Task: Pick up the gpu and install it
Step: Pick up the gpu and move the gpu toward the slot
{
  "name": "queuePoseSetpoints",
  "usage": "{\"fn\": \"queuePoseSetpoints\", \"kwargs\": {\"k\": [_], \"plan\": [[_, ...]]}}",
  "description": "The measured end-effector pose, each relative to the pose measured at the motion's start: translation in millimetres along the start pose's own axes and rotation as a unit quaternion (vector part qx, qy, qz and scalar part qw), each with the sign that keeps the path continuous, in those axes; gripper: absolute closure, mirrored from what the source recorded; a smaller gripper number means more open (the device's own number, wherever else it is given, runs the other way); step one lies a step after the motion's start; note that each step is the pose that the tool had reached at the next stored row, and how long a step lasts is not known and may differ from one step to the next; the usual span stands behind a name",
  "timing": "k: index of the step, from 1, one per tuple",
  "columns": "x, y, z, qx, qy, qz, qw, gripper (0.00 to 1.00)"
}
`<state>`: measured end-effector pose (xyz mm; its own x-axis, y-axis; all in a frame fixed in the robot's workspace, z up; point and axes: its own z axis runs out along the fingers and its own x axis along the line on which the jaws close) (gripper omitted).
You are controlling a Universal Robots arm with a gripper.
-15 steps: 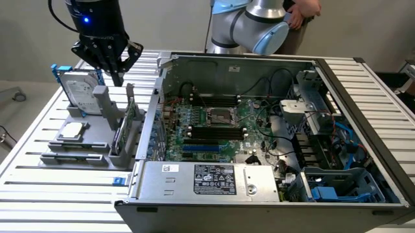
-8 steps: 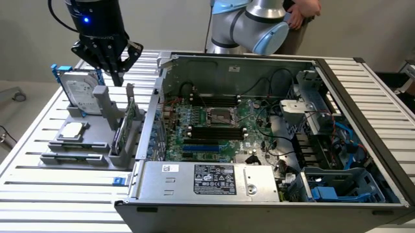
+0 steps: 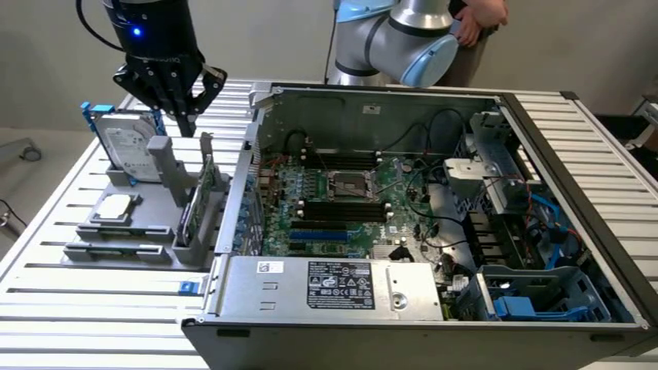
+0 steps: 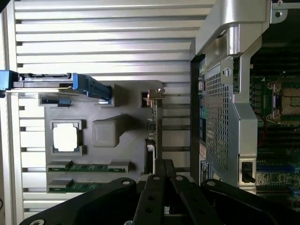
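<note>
Black end effector (image 3: 186, 123), fingers (image 4: 160, 169) pressed together, empty, hovers over the upright graphics card (image 3: 203, 185); grasping well likely needs squaring to its edge.

A slatted metal table (image 3: 92, 308) carries two large things. A gray holder (image 3: 123, 250) sits on the exterior view's left, and an open case (image 3: 308, 347) lies just beside it, filling the middle and right. A small blue piece (image 3: 187, 287) lies on the slats between them.

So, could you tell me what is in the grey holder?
The grey holder carries an upright hard drive, a flat silver chip, two memory sticks and the gpu on edge; its lower edge is hidden.
</note>
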<state>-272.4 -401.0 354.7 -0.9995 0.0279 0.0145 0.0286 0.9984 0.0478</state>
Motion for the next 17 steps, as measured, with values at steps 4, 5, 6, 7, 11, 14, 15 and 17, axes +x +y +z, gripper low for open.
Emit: {"fn": "queuePoseSetpoints", "kwargs": {"k": [4, 5, 6, 7, 11, 14, 15, 17], "plan": [[0.0, 0.0, 0.0, -0.0007, 0.0001, 0.000, 1.0000, 0.89], [0.0, 0.0, 0.0, -0.0009, 0.0001, 0.000, 1.0000, 0.88], [0.0, 0.0, 0.0, -0.0011, 0.0000, 0.000, 1.0000, 0.83], [0.0, 0.0, 0.0, -0.0013, 0.0001, 0.000, 1.0000, 0.83], [0.4, -0.1, 0.8, -0.0010, 0.0000, 0.000, 1.0000, 0.64], [1.4, -3.8, 5.7, -0.0008, 0.0005, 0.000, 1.0000, 0.58], [1.4, -6.2, 7.5, -0.0008, 0.0008, 0.000, 1.0000, 0.58], [1.2, -12.0, 10.8, -0.0007, 0.0024, 0.000, 1.0000, 0.58]]}}
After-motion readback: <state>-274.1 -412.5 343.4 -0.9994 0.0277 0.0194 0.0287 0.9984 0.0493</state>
